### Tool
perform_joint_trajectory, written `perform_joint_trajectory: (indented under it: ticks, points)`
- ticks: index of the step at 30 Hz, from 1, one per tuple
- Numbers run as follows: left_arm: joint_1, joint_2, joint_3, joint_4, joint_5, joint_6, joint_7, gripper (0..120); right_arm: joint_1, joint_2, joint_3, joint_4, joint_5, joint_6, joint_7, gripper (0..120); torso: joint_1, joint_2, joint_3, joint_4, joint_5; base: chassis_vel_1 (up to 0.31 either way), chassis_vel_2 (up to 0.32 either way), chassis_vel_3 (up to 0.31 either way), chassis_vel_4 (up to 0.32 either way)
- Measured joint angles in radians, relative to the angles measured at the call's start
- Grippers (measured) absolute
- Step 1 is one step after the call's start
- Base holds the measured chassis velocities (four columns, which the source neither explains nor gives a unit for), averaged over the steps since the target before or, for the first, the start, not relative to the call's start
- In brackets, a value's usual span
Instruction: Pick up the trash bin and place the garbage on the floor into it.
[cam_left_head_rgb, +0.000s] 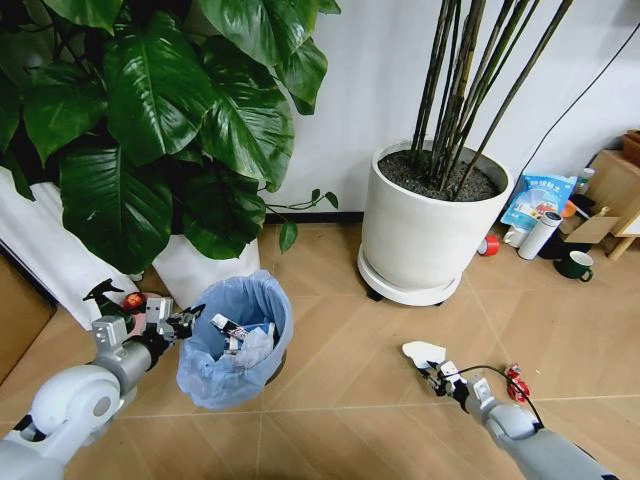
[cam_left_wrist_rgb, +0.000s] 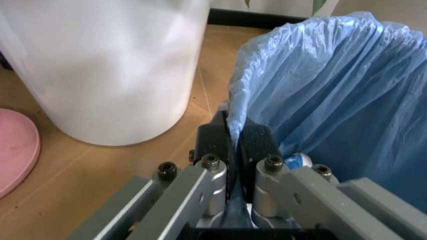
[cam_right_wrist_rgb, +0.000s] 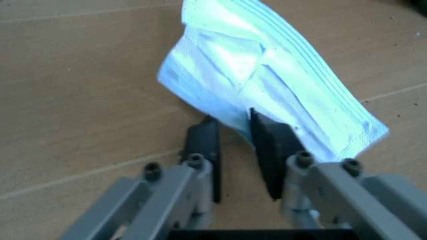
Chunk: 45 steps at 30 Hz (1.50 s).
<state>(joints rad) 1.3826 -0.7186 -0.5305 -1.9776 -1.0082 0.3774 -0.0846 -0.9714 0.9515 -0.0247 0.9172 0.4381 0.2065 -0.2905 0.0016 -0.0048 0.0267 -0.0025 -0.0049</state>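
Left claw (cam_left_head_rgb: 186, 322) is closed on the rim of the bin (cam_left_head_rgb: 236, 340); the wrist view shows its pads (cam_left_wrist_rgb: 213, 142) pinching the blue bag liner. The bin stands on the wood floor (cam_left_head_rgb: 340, 370) beside a white pot (cam_left_head_rgb: 205, 268) and holds some litter. Right claw (cam_left_head_rgb: 432, 376) is low over the floor, slightly open, its fingers (cam_right_wrist_rgb: 203, 145) straddling the edge of a flat light-blue face mask (cam_right_wrist_rgb: 267, 85). A red wrapper (cam_left_head_rgb: 517, 382) lies just beside the right arm.
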Motion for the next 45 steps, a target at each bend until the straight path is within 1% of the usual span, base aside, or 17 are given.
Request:
perform_joint_trajectory:
  ticks: [1,3,4,5,10,15,19,24,27,32,35,37,40,41,42,44,45]
  points:
    - [0.000,0.000,0.000,0.000,0.000,0.000,0.000,0,0.000,0.000,0.000,0.000,0.000,0.000,0.000,17,0.000,0.000,0.000,0.0000,0.0000,0.000,0.000,0.000,0.000]
    - [-0.001,0.000,0.000,0.003,0.000,0.000,0.000,0,-0.004,-0.006,0.000,0.013,0.018,-0.001,-0.005,5,0.000,0.000,0.000,0.0000,0.0002,0.000,0.000,0.000,0.000]
    - [-0.001,0.000,0.000,0.003,0.000,0.000,0.000,0,-0.004,-0.006,0.000,0.013,0.018,-0.001,-0.005,5,0.000,0.000,0.000,0.0000,0.0002,0.000,0.000,0.000,0.000]
    - [-0.003,-0.001,0.001,0.005,0.000,0.000,0.000,0,-0.011,-0.012,0.003,0.032,0.031,-0.002,-0.006,0,0.000,0.000,0.000,0.0000,0.0000,0.000,0.000,0.000,0.000]
    - [-0.012,-0.004,0.013,0.009,0.000,0.000,0.000,0,-0.041,-0.029,0.020,0.110,0.058,-0.002,-0.006,0,0.000,0.000,0.000,-0.0001,0.0000,0.000,0.000,0.000,0.000]
    - [-0.016,-0.004,0.019,0.011,0.000,0.000,0.000,0,-0.056,-0.034,0.035,0.151,0.064,0.009,-0.008,0,0.000,0.000,0.000,-0.0001,0.0003,0.000,0.000,0.000,0.000]
    - [-0.016,0.003,0.028,0.013,-0.002,-0.001,-0.001,0,-0.058,-0.042,0.072,0.226,0.097,0.061,-0.087,0,0.000,0.000,0.000,-0.0001,0.0000,0.000,0.000,0.000,0.000]
    - [-0.016,0.011,0.041,0.014,-0.003,-0.003,-0.005,0,-0.034,-0.052,0.068,0.317,0.171,0.094,-0.164,0,0.000,0.000,0.000,0.0001,-0.0002,0.000,0.000,0.000,0.000]
    - [-0.020,0.017,0.061,0.015,-0.003,-0.005,-0.009,0,0.005,-0.063,0.035,0.422,0.270,0.115,-0.244,0,0.000,0.000,0.000,0.0002,0.0001,0.000,0.000,0.000,0.000]
    - [-0.031,0.018,0.079,0.018,-0.003,-0.005,-0.014,0,0.053,-0.070,-0.006,0.503,0.352,0.120,-0.310,0,0.000,0.000,0.000,0.0000,0.0000,0.000,0.000,0.000,0.000]
    - [-0.041,0.021,0.100,0.021,-0.001,-0.005,-0.017,0,0.115,-0.074,-0.053,0.572,0.420,0.121,-0.351,0,0.000,0.000,0.000,-0.0001,0.0000,0.000,0.000,0.000,0.000]
    - [-0.042,0.022,0.103,0.021,-0.001,-0.005,-0.017,0,0.128,-0.075,-0.064,0.582,0.434,0.123,-0.357,0,0.000,0.000,0.000,-0.0001,0.0000,0.000,0.000,0.000,0.000]
    - [-0.049,0.025,0.117,0.025,0.000,-0.005,-0.018,0,0.202,-0.077,-0.129,0.623,0.495,0.132,-0.387,0,0.000,0.000,0.000,-0.0002,0.0001,0.000,0.000,0.000,0.000]
    - [-0.055,0.025,0.126,0.027,0.000,-0.006,-0.018,0,0.265,-0.072,-0.183,0.641,0.528,0.142,-0.402,0,0.000,0.000,0.000,0.0000,-0.0002,0.000,0.000,0.000,0.000]
    - [-0.055,0.025,0.126,0.027,0.000,-0.006,-0.018,0,0.265,-0.072,-0.183,0.641,0.528,0.142,-0.402,0,0.000,0.000,0.000,0.0000,-0.0002,0.000,0.000,0.000,0.000]
    - [-0.063,0.026,0.138,0.030,0.000,-0.006,-0.019,0,0.329,-0.058,-0.248,0.651,0.560,0.144,-0.414,0,0.000,0.000,0.000,0.0001,0.0000,0.000,0.000,0.000,0.000]
    - [-0.063,0.026,0.138,0.030,0.000,-0.006,-0.019,0,0.329,-0.058,-0.248,0.651,0.560,0.144,-0.414,0,0.000,0.000,0.000,0.0001,0.0000,0.000,0.000,0.000,0.000]
